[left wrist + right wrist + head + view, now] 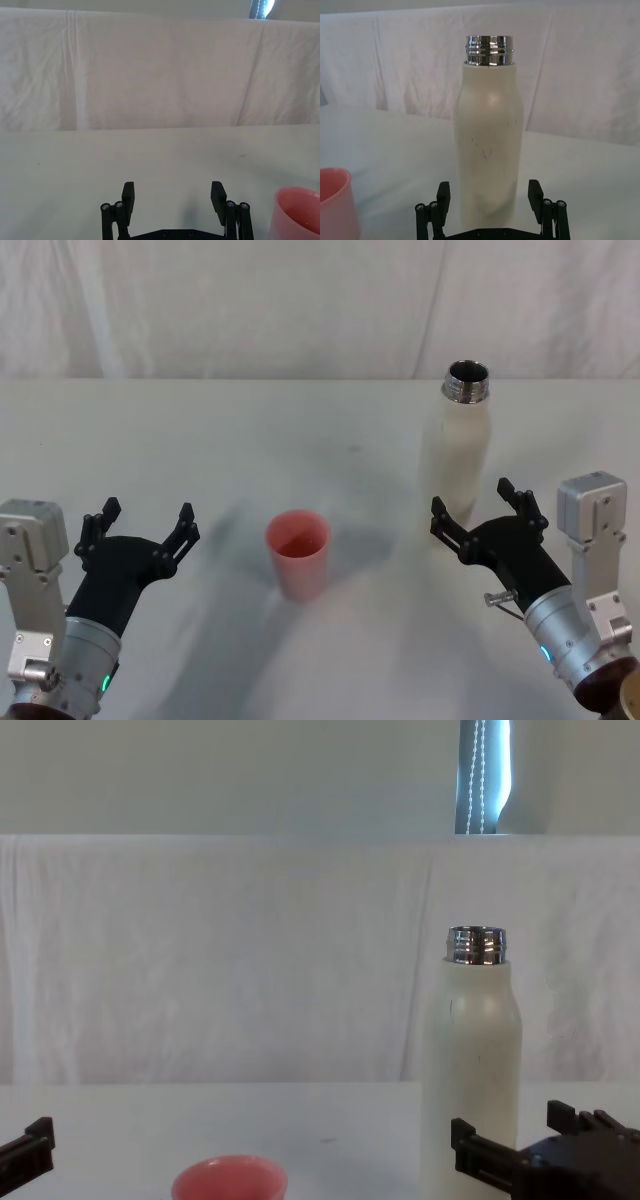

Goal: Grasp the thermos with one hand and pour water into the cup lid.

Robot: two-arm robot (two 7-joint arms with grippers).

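The cream-white thermos (462, 440) stands upright at the right of the table, its silver neck uncapped. My right gripper (472, 496) is open at the bottle's lower body. In the right wrist view the thermos (490, 145) rises between the spread fingers (443, 192), with a small gap on each side. The pink cup lid (298, 552) stands upright near the table's middle, to the thermos's left and nearer to me. My left gripper (148, 512) hovers open at the left, apart from the cup, with nothing between its fingers. The cup's rim (297, 212) appears in the left wrist view.
A white cloth hangs as a backdrop (220, 960) behind the table. Bare tabletop lies between the cup and the thermos, and around the left gripper.
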